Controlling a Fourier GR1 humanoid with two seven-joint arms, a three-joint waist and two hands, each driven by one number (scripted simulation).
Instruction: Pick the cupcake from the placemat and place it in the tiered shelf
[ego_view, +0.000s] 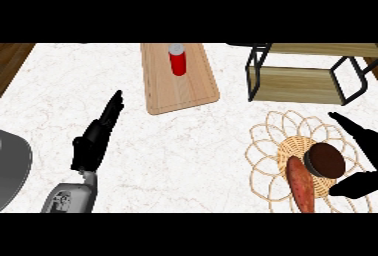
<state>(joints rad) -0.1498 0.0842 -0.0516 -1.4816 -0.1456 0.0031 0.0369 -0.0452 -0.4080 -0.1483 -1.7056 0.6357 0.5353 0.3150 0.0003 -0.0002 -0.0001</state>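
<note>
At 8 o'clock the left robot hand (94, 142) rests over the pale marbled worktop (199, 155), open, its fingers straight and pointing toward 1 o'clock, holding nothing. At its 9 o'clock, cut by the view's edge, lies a grey rounded object (10, 170).

At 4 o'clock the right robot hand (359, 165) is spread wide: its fingers run past the right side of the cupcake (325, 160) and its thumb sits at the cupcake's 5 o'clock, not closed on it. The dark-topped cupcake stands on the woven placemat (292, 146), at the mat's right. A long reddish-brown item (300, 189) lies just beside it at its 7 o'clock, also on the mat.

Farther off, at 12 o'clock, a wooden cutting board (181, 87) carries a red can (177, 62). At 2 o'clock stands the tiered shelf (299, 77), with wooden tiers in a black frame, well apart from the cupcake.
</note>
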